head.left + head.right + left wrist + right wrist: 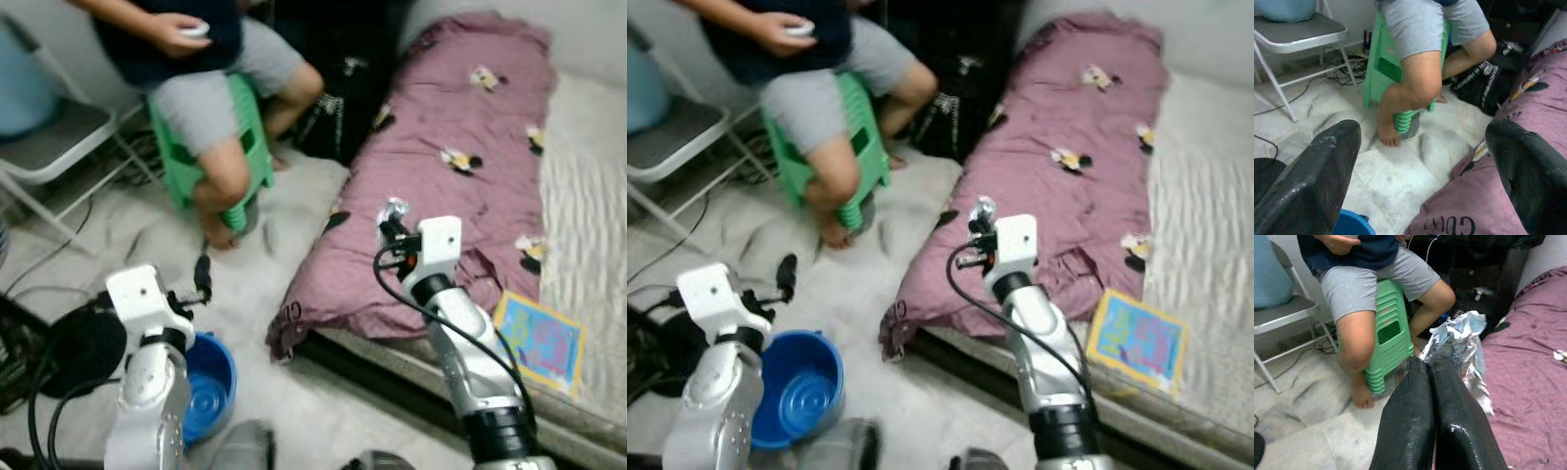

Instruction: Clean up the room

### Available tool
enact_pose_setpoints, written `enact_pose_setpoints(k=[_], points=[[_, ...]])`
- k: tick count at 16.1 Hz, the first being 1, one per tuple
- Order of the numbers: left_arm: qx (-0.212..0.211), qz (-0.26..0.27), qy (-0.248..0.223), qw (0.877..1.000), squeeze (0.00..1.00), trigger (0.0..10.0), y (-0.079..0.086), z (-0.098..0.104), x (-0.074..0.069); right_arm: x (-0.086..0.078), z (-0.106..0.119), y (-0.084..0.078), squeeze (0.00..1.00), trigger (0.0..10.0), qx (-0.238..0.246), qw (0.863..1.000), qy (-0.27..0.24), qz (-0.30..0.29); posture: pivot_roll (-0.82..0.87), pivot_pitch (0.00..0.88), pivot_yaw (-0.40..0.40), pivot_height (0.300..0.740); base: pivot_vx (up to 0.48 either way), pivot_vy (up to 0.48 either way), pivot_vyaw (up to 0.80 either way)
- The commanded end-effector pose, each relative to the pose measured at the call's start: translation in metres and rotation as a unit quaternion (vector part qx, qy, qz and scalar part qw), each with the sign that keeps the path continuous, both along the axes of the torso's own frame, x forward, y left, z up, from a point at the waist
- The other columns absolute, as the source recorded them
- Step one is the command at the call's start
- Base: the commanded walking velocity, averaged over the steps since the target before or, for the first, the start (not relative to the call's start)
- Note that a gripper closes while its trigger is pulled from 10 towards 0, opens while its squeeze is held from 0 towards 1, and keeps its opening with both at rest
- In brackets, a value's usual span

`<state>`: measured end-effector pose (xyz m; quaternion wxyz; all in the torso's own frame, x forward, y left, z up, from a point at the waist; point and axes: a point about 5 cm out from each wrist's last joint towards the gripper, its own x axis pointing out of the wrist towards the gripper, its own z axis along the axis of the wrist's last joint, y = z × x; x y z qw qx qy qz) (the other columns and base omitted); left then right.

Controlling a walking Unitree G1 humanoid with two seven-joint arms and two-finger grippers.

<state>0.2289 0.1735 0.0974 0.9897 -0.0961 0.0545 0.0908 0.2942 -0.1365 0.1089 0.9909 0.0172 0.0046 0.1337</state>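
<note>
Nearest, by left arm: blue bucket (208, 380) on floor, likely drop spot. Left gripper (1422, 171) wide apart, nothing held, hovering over floor beside blanket (451, 157). Right gripper (1436, 363) clamped tight on crumpled wrapper (1459, 340), raised above blanket edge. Judged light, thin, crinkly foil or paper; slippery, tears easily; pinch at bunched middle, as now, looks secure. Farther: book (541, 339) on mattress, person on green stool (245, 137), folding chair (49, 147).
</note>
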Motion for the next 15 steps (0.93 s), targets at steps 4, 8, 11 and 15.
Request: enact_pose_setpoints(k=[4, 8, 11, 15], points=[[0.008, 0.012, 0.004, 1.0, 0.0, 10.0, 0.0048, -0.0001, -0.0007, 0.0005, -0.0013, 0.0028, 0.0, 10.0, 0.004, 1.0, 0.002, 0.002, -0.02, 0.064, -0.025, 0.74, 0.0, 0.0, 0.8], [0.022, 0.021, 0.005, 1.0, 0.0, 10.0, 0.0127, -0.0007, -0.0066, 0.0022, -0.003, 0.0038, 0.0, 10.0, 0.005, 1.0, 0.003, 0.002, 0.0, 0.058, -0.027, 0.74, 0.0, 0.0, 0.8], [0.02, 0.023, 0.005, 1.0, 0.0, 10.0, 0.0136, -0.0006, -0.007, 0.0037, -0.0031, 0.007, 0.0, 10.0, 0.006, 1.0, 0.003, 0.007, 0.0, 0.057, -0.033, 0.74, 0.0, 0.0, 0.8], [0.018, 0.011, 0.004, 1.0, 0.0, 10.0, 0.0114, 0.0007, -0.0051, 0.0049, -0.0032, 0.0052, 0.0, 10.0, 0.005, 1.0, 0.003, 0.001, 0.0, 0.064, -0.025, 0.74, 0.0, 0.0, 0.8]])
